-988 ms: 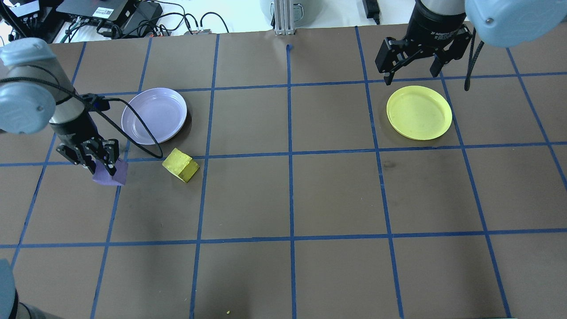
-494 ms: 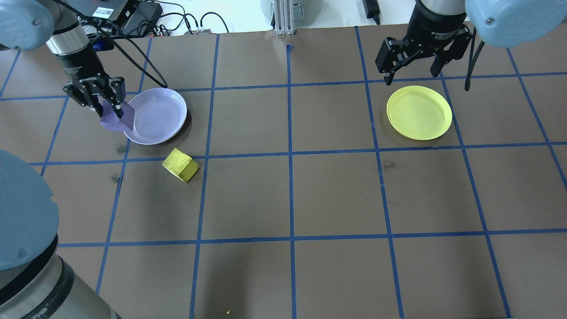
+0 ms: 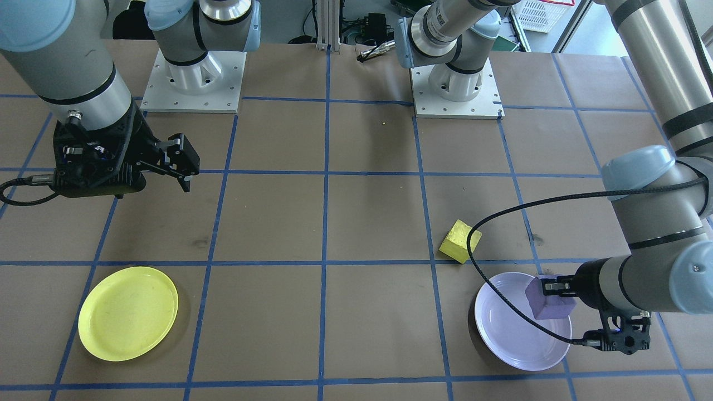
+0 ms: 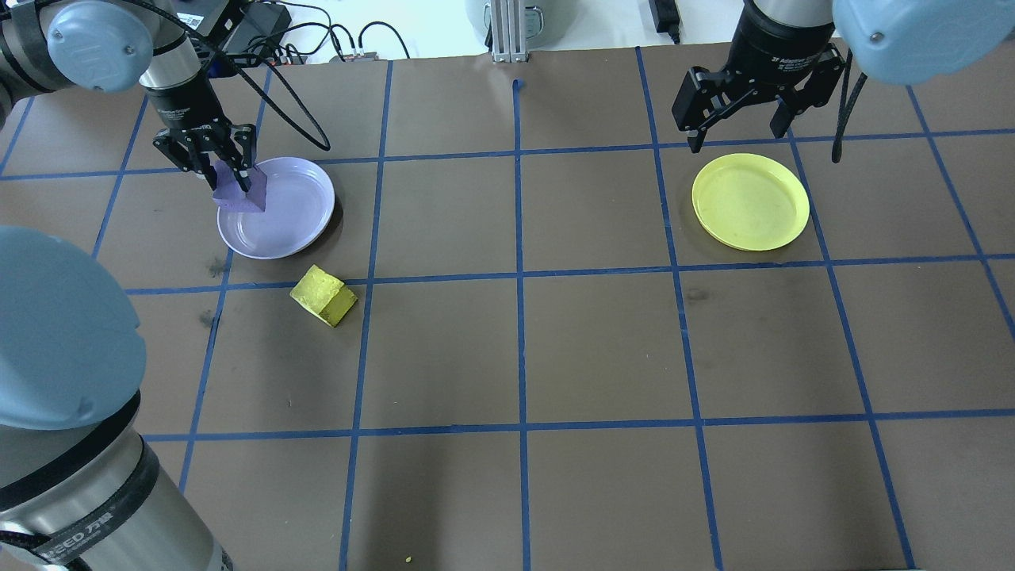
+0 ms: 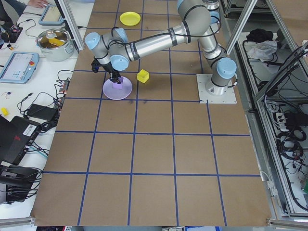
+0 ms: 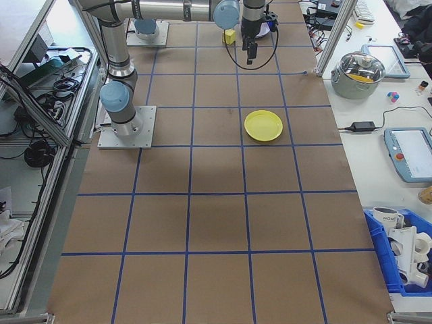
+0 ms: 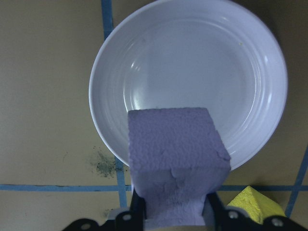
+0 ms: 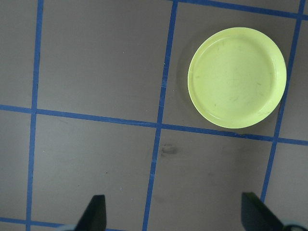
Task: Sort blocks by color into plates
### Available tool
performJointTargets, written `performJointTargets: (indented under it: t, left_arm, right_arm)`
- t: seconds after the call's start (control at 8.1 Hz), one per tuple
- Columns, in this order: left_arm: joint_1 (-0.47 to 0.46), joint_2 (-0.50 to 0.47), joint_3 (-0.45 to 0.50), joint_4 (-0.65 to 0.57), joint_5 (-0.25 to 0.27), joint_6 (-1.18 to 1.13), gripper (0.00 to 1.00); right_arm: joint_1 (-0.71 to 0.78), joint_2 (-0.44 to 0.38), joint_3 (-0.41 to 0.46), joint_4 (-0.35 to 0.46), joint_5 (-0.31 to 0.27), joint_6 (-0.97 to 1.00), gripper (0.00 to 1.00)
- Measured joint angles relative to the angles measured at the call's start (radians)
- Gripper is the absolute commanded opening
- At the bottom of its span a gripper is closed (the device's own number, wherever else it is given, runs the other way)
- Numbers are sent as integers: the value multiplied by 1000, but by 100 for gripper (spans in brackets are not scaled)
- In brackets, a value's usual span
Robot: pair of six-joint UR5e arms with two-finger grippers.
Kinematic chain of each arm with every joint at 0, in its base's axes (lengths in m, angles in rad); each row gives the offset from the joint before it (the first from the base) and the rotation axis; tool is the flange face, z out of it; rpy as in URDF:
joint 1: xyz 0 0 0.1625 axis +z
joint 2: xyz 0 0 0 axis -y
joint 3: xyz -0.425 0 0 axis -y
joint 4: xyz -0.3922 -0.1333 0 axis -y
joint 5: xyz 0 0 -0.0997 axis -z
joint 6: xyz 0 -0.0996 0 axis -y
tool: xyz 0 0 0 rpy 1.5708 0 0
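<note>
My left gripper (image 4: pixel 231 176) is shut on the pale purple block (image 4: pixel 238 193) (image 3: pixel 548 299) (image 7: pixel 176 159) and holds it in the air over the left part of the lavender plate (image 4: pixel 289 214) (image 3: pixel 512 334) (image 7: pixel 192 62). The yellow block (image 4: pixel 323 295) (image 3: pixel 460 240) lies on the table just in front of that plate. Far to the right, the yellow plate (image 4: pixel 750 201) (image 3: pixel 128 313) (image 8: pixel 237 78) sits with nothing on it. My right gripper (image 4: pixel 737 111) (image 3: pixel 167 161) hangs open behind the yellow plate, holding nothing.
Brown table cover with a blue tape grid. Cables and electronics (image 4: pixel 222 32) line the far edge behind the lavender plate. A black cable (image 3: pixel 501 267) loops from my left wrist across that plate. The arm bases (image 3: pixel 457 89) stand at the robot side.
My left arm carried the purple block, already held in the air, away from the robot and right, to over the lavender plate. The right arm stayed still.
</note>
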Motion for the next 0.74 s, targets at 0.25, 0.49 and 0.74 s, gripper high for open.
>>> performJointTargets:
  t: [0.25,0.49,0.74]
  left_arm:
    - [0,-28,-1,46,-2,4,81]
    - [-1,-49,-5,101,-6,18,84]
    - [2,-52,-25,114,-4,19,91]
  right_arm:
    - [0,1,0,0,0,0,100]
    - [0,-2,0,1,-1,6,100]
    - [0,-5,0,11,-2,0,100]
